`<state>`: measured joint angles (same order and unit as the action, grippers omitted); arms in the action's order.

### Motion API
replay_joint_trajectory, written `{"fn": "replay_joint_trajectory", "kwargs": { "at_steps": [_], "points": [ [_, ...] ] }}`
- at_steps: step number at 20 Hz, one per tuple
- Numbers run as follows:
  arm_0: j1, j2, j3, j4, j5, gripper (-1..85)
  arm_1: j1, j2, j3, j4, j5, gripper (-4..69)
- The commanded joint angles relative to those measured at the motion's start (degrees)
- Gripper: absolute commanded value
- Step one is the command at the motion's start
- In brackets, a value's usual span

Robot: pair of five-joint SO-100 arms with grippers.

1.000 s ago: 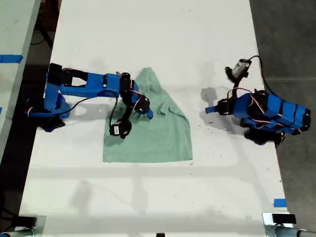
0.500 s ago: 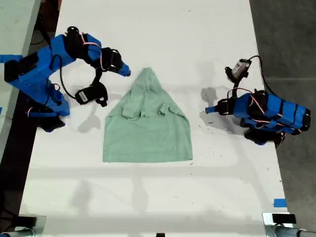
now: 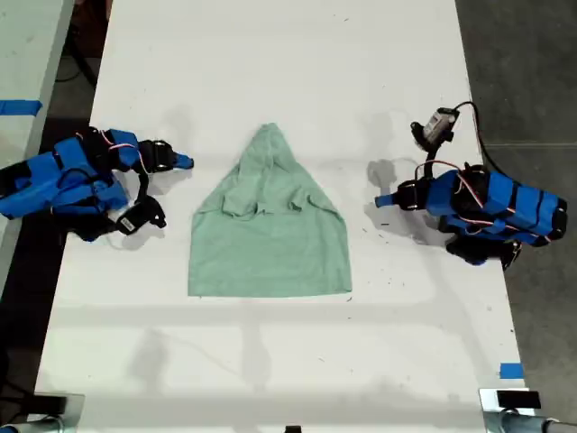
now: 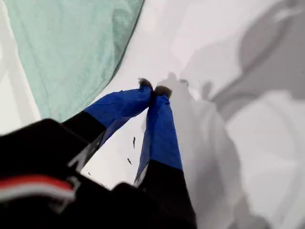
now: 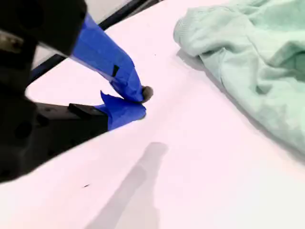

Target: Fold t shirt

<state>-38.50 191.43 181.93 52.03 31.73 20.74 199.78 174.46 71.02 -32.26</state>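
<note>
The shirt [image 3: 270, 234] lies flat in the middle of the white worktop [image 3: 270, 72], touched by neither arm. Its lower part is a straight-sided block with a level bottom hem. Its upper part narrows to a rounded peak pointing to the top of the exterior view, with small folds of cloth bunched across the middle, at the base of that part.

My first claw [image 3: 383, 200] sits low over the worktop on the exterior view's right, near the shirt's side edge but apart from it. In the first wrist view the claw [image 4: 155, 89] has its blue tips pressed together on nothing, with the shirt [image 4: 66, 47] just beyond them.

My second claw [image 3: 185, 162] is on the exterior view's left, pointing toward the shirt's upper part with bare worktop between them. In the second wrist view the claw [image 5: 142, 102] is drawn together and empty, with the rumpled edge of the shirt [image 5: 257, 52] lying well clear of it
</note>
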Motion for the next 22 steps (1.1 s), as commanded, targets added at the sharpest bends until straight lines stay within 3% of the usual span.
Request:
{"fn": "replay_joint_trajectory", "kwargs": {
  "at_steps": [1, 4, 6, 8, 9, 10, 14, 15, 18, 22],
  "points": [
    [3.3, 12.7, 6.6, -2.8, -3.5, 0.4, 0.4, 0.9, 2.9, -1.1, -0.6, 1.6],
    [6.9, 14.6, 6.6, -3.3, -10.2, -0.1, 0.7, 0.9, 3.7, -4.6, -2.9, 1.6],
    [6.1, 14.5, 6.6, 5.8, -15.2, 0.1, -1.0, 0.8, 3.7, -3.5, -4.3, 1.6],
    [4.9, 13.9, 6.6, 6.0, -11.0, 0.1, -3.9, 0.8, 3.7, 3.0, 2.3, 1.6],
    [4.0, 13.9, 6.6, 6.0, -9.4, 0.2, -5.6, 0.8, 3.7, 4.9, 1.5, 1.6],
    [2.8, 13.9, 6.6, 6.0, -9.2, 0.2, -7.8, 0.8, 3.7, 4.9, -2.7, 1.9],
    [-0.1, 14.0, 6.6, 6.0, -3.0, 0.4, -17.8, 0.8, 3.7, 4.9, -0.9, 1.8],
    [0.0, 14.0, 6.6, 5.9, -1.6, 0.5, -19.3, 0.8, 3.7, 4.9, -3.3, 1.8],
    [6.9, 14.1, 6.6, 5.9, -1.6, 0.5, -20.7, 0.8, 3.7, 5.1, -12.1, 1.8],
    [12.7, 14.2, 6.6, 5.8, -0.8, 0.2, -20.7, 0.8, 3.6, 5.2, -12.1, 1.7]
  ]
}}
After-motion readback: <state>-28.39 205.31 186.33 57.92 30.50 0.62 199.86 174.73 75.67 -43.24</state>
